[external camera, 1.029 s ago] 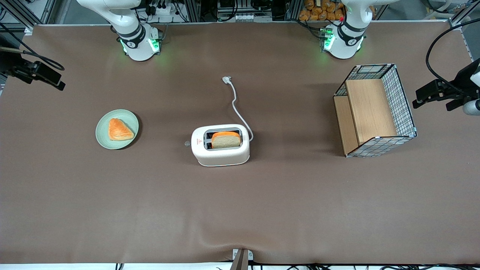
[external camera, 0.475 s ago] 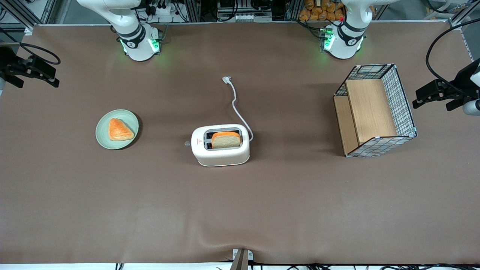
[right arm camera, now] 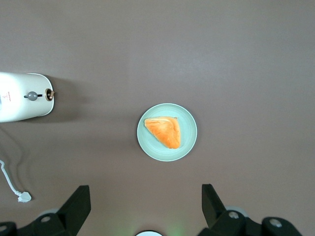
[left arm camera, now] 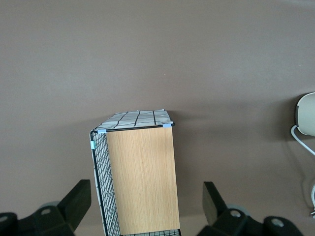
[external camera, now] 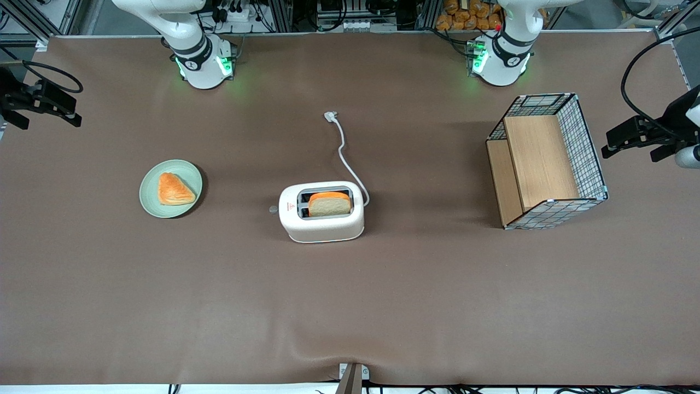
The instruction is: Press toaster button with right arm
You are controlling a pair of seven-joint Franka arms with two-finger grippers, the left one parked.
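The brown cloth-covered table (external camera: 164, 306) carries the white rounded plastic two-slot toaster (external camera: 321, 212) at its middle, a bread slice (external camera: 329, 203) standing in one slot. Toward the working arm's end sits a pale green plate (external camera: 171, 188). The right arm's black gripper (right arm camera: 146, 209) hangs high near that end, fingers spread wide and empty. The tiny grey round toaster button (right arm camera: 32, 96) projects from the narrow end face; it looks stiff and slick, and the light toaster may slide, so press squarely on its top.

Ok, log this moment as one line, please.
phase: approach | pincer: open, high above plate | toaster button: untouched | toaster: bread in slot | contact: none
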